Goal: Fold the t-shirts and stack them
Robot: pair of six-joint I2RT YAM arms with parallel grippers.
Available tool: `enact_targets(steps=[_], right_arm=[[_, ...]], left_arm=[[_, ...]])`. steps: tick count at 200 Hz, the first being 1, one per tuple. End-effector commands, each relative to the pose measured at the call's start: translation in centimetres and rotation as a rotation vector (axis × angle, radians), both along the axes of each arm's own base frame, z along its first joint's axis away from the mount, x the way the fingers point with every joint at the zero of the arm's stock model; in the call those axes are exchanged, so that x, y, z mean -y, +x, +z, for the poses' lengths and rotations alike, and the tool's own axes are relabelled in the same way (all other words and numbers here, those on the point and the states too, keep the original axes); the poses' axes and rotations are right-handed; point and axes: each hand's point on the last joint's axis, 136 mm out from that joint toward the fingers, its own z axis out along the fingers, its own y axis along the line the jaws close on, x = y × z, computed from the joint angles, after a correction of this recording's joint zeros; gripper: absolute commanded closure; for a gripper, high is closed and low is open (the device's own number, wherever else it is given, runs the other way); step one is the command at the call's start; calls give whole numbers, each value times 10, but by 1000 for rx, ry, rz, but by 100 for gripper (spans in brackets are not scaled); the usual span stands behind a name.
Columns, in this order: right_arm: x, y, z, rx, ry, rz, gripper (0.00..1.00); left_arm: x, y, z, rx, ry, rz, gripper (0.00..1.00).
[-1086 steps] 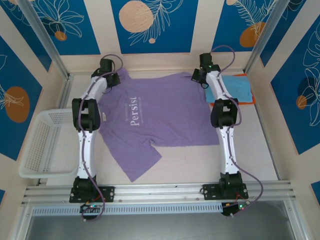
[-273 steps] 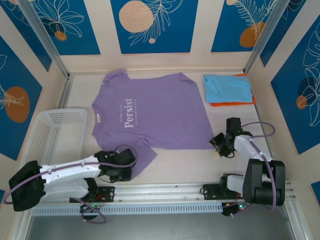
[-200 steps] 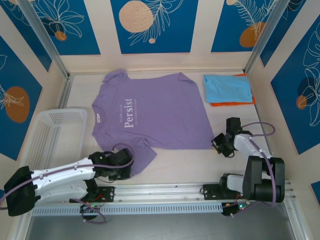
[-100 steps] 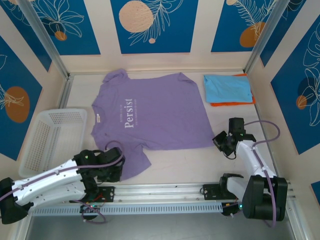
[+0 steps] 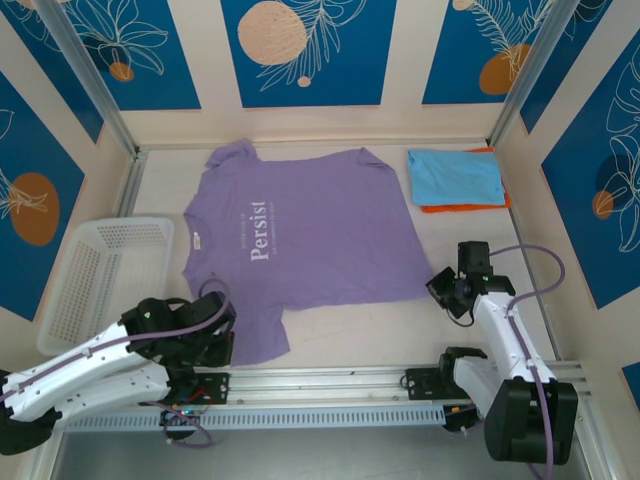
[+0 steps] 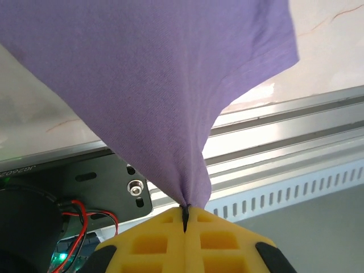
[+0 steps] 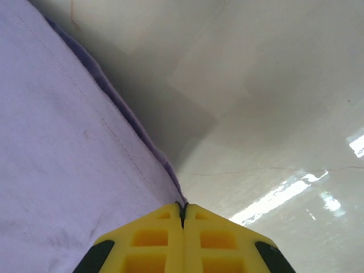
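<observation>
Slippage is my main worry. At the near left corner of the tabletop [image 5: 350, 320] the left gripper [image 6: 185, 211] is pressed together on a thin bunched tip of the purple t-shirt [image 6: 153, 74], its near sleeve I think. The cloth fans out tight from that pinch above the front rail. If I pull hard, it can pop free. Near the near right edge the right gripper [image 7: 182, 207] is pinching the hem corner of the same shirt [image 7: 57, 142], right at the seam, so that bite is just as thin. If the two arms move unevenly, I expect the shirt to skew or wrinkle, and the fold comes out crooked. The left arm is just beside the white basket [image 5: 100, 280] and could knock it on a swing.

The rest of the purple t-shirt [image 5: 310, 235] lies flat across the middle of the tabletop, unfolded. The light blue t-shirt [image 5: 455, 175] sits folded in the far right corner, on top of the orange t-shirt [image 5: 465, 207].

From above, the left gripper [image 5: 215, 335] has its tips covered by its own wrist. I can't tell how much cloth either pinch holds. The orange one shows as an edge sliver, so I can't judge its fold. The small lettering beside "Persist" is unreadable.
</observation>
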Motion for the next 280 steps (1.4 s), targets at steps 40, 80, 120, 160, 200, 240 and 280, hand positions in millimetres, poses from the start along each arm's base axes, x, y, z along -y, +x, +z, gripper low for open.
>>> enact_targets(steps=[40, 80, 120, 160, 200, 240, 280], right_arm=[[-25, 41, 34, 33, -64, 112, 100], [-25, 87, 39, 13, -123, 119, 100], [-22, 126, 33, -18, -110, 95, 100], [-12, 155, 24, -55, -110, 63, 100], [-6, 176, 14, -86, -102, 39, 100], [-6, 187, 3, -110, -94, 28, 100], [-9, 196, 0, -112, -76, 28, 100]], left_arm=[[6, 61, 53, 290, -14, 90, 100], [9, 121, 84, 401, -51, 178, 100], [6, 186, 91, 413, -108, 280, 100], [-18, 249, 79, 391, -96, 421, 100], [-46, 296, 64, 363, -54, 534, 100], [-54, 331, 47, 304, -85, 596, 100], [-60, 363, 40, 282, -27, 605, 100]])
